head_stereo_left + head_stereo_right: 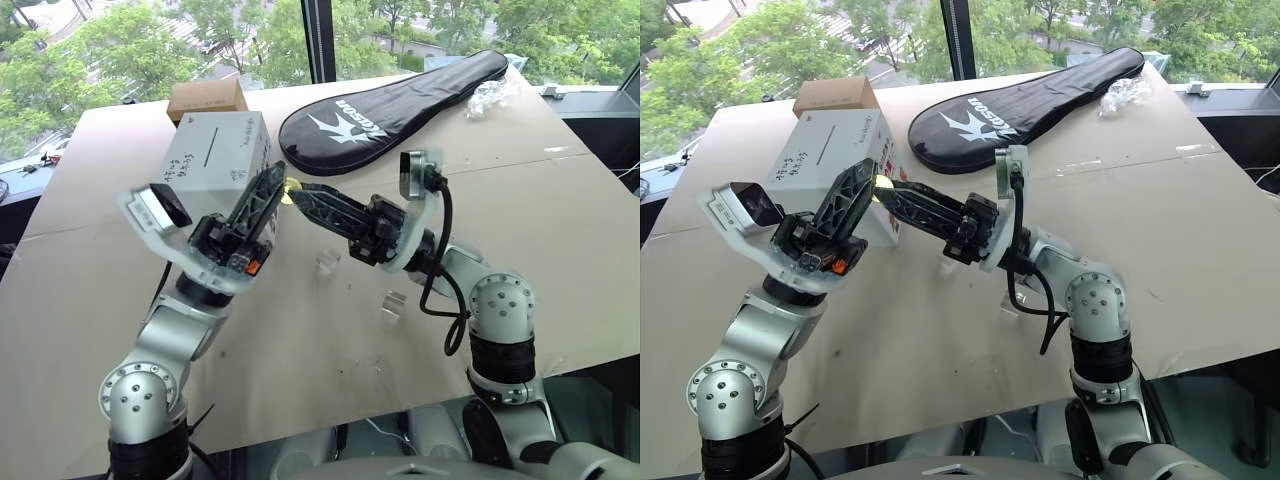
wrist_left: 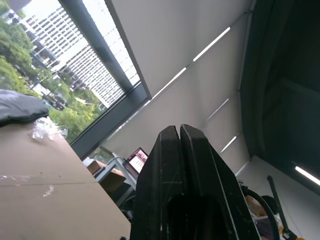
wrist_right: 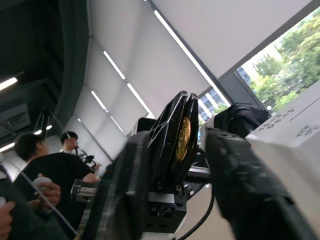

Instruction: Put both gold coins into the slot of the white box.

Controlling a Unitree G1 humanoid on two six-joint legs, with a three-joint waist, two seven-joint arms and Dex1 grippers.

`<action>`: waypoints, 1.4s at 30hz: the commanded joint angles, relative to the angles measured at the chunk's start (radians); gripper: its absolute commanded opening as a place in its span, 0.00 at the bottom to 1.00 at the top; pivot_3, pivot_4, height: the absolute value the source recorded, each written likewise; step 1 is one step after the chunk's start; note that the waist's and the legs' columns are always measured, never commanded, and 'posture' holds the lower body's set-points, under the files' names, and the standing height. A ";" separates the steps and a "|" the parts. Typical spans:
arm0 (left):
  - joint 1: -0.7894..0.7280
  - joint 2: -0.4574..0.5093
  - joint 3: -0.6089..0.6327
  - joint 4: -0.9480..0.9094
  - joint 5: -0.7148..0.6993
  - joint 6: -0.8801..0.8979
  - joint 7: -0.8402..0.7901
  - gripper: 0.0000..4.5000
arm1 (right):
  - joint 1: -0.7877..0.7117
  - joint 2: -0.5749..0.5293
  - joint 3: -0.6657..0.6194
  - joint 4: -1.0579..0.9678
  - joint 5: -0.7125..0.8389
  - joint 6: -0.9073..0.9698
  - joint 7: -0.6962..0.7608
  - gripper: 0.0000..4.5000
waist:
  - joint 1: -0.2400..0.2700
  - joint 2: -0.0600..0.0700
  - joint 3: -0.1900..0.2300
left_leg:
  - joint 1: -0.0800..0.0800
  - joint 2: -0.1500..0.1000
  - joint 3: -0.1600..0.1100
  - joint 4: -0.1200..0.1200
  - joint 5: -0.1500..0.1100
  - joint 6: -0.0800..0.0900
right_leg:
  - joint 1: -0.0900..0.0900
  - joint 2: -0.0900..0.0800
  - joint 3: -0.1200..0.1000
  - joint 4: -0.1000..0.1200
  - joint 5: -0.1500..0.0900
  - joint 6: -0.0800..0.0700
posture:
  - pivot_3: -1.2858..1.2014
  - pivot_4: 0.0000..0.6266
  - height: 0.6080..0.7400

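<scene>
Hand-over step: left end effector [image 1: 868, 185] clamps a gold coin [image 3: 183, 138]; right end effector [image 3: 165, 200] is apart. Next, carry it to the white box [image 1: 215, 150] slot [image 1: 213, 151].

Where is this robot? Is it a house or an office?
Probably an office or lab, high up: big windows overlook green treetops, long ceiling light strips run overhead, and people stand nearby.
</scene>
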 commanded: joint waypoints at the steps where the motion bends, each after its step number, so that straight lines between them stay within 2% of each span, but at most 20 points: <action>1: -0.065 0.043 0.063 -0.003 0.049 -0.052 0.055 0.00 | 0.006 -0.113 0.018 -0.017 -0.117 -0.064 0.060 0.58 | 0.003 0.000 0.000 | 0.000 0.000 0.000 0.000 0.000 0.000 | 0.000 0.000 0.000 0.000 0.000 0.000 | 0.52 0.24 1.00; 4: -0.189 0.114 0.105 0.045 0.148 -0.079 0.176 0.00 | 0.014 -0.287 0.084 0.017 -0.331 -0.230 0.207 0.58 | 0.017 0.000 0.000 | -0.001 -0.001 0.000 0.001 0.000 0.000 | 0.000 0.001 -0.001 -0.001 0.000 0.000 | 0.52 0.24 1.00; 6: -0.276 0.212 0.104 0.106 0.277 -0.043 0.257 0.00 | -0.033 -0.362 0.068 0.051 -0.384 -0.306 0.284 0.58 | 0.022 -0.001 0.000 | -0.001 -0.001 0.000 0.001 0.000 0.000 | 0.000 0.000 -0.001 -0.001 0.000 0.000 | 0.52 0.24 1.00; 9: -0.364 0.392 0.019 0.213 0.521 0.098 0.373 0.00 | -0.120 -0.402 0.023 0.079 -0.406 -0.383 0.335 0.58 | 0.013 0.000 0.000 | -0.001 0.000 0.002 0.000 0.000 0.000 | -0.001 0.000 0.002 0.000 0.000 0.000 | 0.52 0.24 1.00; 12: -0.417 0.469 -0.058 0.237 0.677 0.185 0.404 0.00 | -0.160 -0.432 0.009 0.088 -0.416 -0.396 0.370 0.58 | 0.015 0.000 0.000 | -0.003 0.000 0.002 -0.003 0.000 0.000 | -0.004 0.001 0.002 -0.001 0.000 0.000 | 0.52 0.24 1.00; 18: -0.447 0.417 -0.069 0.240 0.746 0.334 0.472 0.00 | -0.188 -0.469 0.019 0.086 -0.441 -0.418 0.442 0.58 | 0.017 -0.001 0.001 | -0.007 0.000 0.000 -0.002 0.000 0.000 | -0.006 -0.001 -0.001 -0.005 0.000 0.000 | 0.52 0.24 1.00; 25: -0.458 0.344 -0.048 0.233 0.820 0.363 0.438 0.00 | -0.168 -0.499 0.022 0.105 -0.460 -0.418 0.485 0.58 | 0.017 -0.001 0.001 | -0.007 0.000 -0.001 -0.001 0.000 0.000 | -0.006 -0.001 -0.001 -0.002 0.000 0.000 | 0.52 0.24 1.00; 42: -0.447 0.328 -0.035 0.260 1.036 0.446 0.366 0.00 | -0.133 -0.501 0.001 0.124 -0.474 -0.435 0.497 0.58 | 0.016 -0.002 0.001 | -0.007 0.000 0.000 0.001 0.000 0.000 | -0.005 -0.001 -0.001 -0.001 0.000 0.000 | 0.52 0.24 1.00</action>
